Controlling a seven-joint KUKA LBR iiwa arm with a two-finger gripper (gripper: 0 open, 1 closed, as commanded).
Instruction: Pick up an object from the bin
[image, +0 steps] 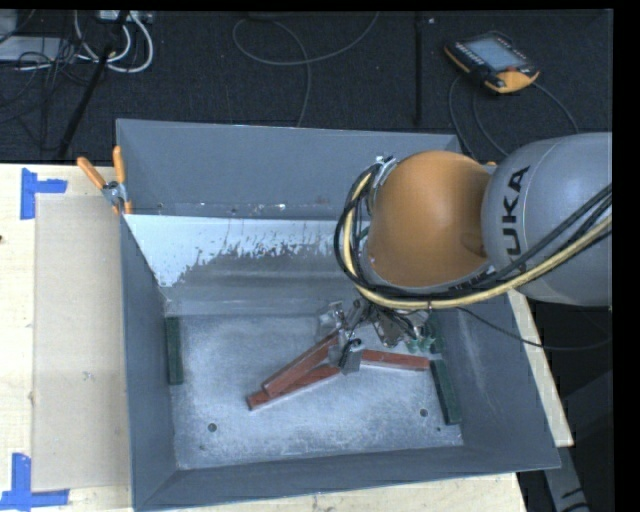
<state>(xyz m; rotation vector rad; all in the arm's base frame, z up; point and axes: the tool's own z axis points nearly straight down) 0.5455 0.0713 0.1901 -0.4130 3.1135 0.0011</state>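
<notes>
Jaws are down at the end of the long red-brown strip (292, 378) nearer the right wall of the bin (300, 435), can't tell if they're spread or pinching, and I reckon an end grab lets it pivot and slip.

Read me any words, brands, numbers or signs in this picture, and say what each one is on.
"UKA": black letters on the grey arm housing; the start of the word is hidden.
Handheld device beyond the bin: its screen is too small to read.
Nothing readable on the bin itself.
</notes>
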